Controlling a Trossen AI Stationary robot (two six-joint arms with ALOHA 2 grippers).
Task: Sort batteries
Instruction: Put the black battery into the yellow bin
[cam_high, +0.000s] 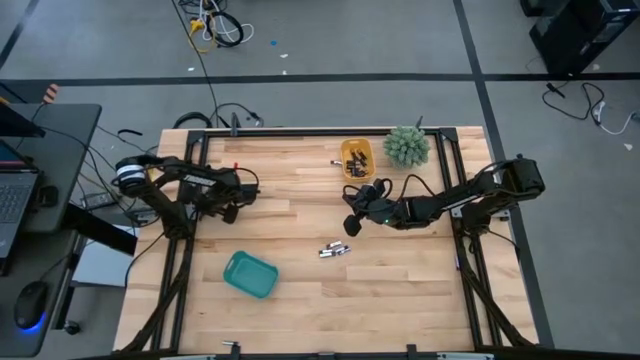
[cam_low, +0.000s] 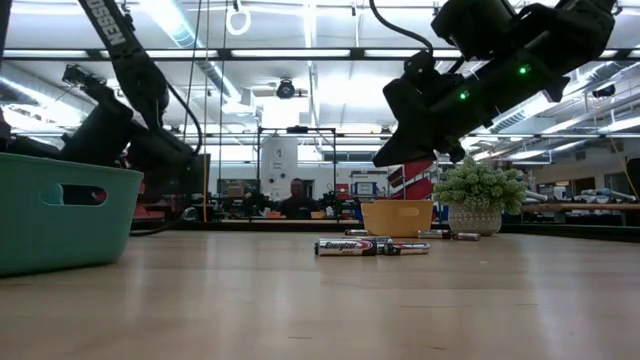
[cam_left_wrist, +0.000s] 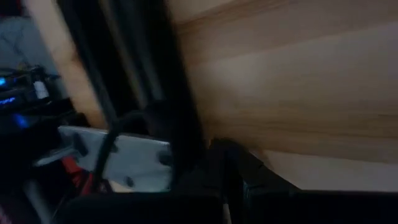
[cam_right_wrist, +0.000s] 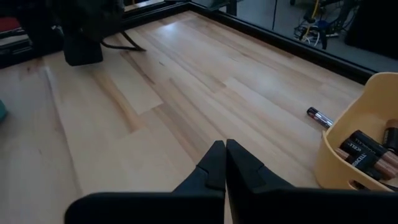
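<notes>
A few loose batteries (cam_high: 335, 250) lie side by side on the wooden table near its middle; the low view shows them lying flat (cam_low: 371, 246). More batteries (cam_right_wrist: 364, 149) lie inside the yellow tray (cam_high: 357, 160). One battery (cam_right_wrist: 320, 116) lies on the table beside that tray. My right gripper (cam_high: 352, 222) hangs above the table between the yellow tray and the loose batteries, shut and holding nothing (cam_right_wrist: 224, 163). My left gripper (cam_high: 235, 205) is moving near the table's left side, and its fingers look shut (cam_left_wrist: 227, 165).
A teal tray (cam_high: 250, 274) stands toward the near left of the table and fills the left of the low view (cam_low: 60, 210). A small green plant (cam_high: 407, 146) sits at the far edge beside the yellow tray (cam_low: 397, 217). Black frame rails border the table.
</notes>
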